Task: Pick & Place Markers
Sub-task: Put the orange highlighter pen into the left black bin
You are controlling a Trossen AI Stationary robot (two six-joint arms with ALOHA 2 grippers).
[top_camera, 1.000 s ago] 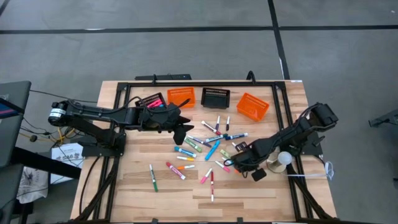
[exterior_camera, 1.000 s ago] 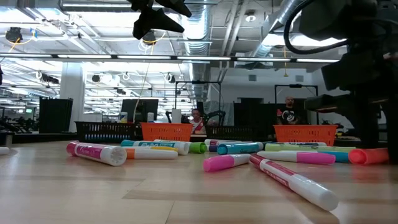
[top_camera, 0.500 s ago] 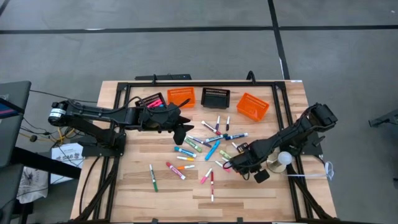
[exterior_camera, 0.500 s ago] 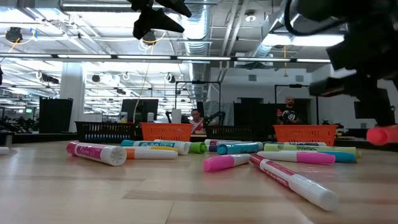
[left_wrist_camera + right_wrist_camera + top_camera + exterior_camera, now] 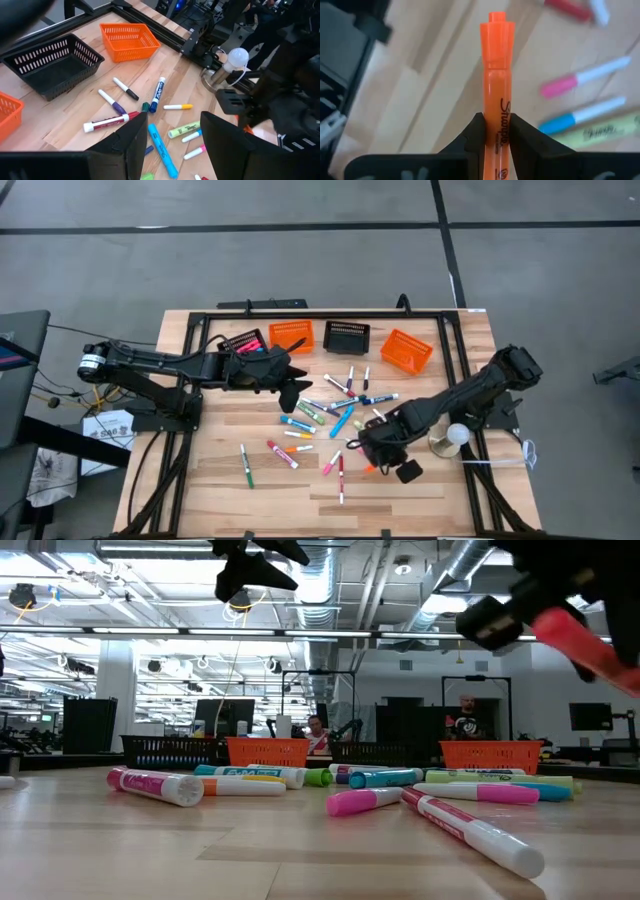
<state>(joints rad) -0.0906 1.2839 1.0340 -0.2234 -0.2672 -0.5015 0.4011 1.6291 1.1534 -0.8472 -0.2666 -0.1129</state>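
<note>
My right hand [image 5: 492, 131] has lifted an orange marker [image 5: 496, 75] off the tabletop [image 5: 220, 480], clamped tight; basket delivery comes next, I judge.

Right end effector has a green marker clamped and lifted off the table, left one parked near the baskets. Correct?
Not quite: the marker is orange, not green. The right wrist view shows its orange barrel and cap clamped in the right end effector, and the low view shows it raised clear of the table. The left end effector does sit near the baskets.
</note>
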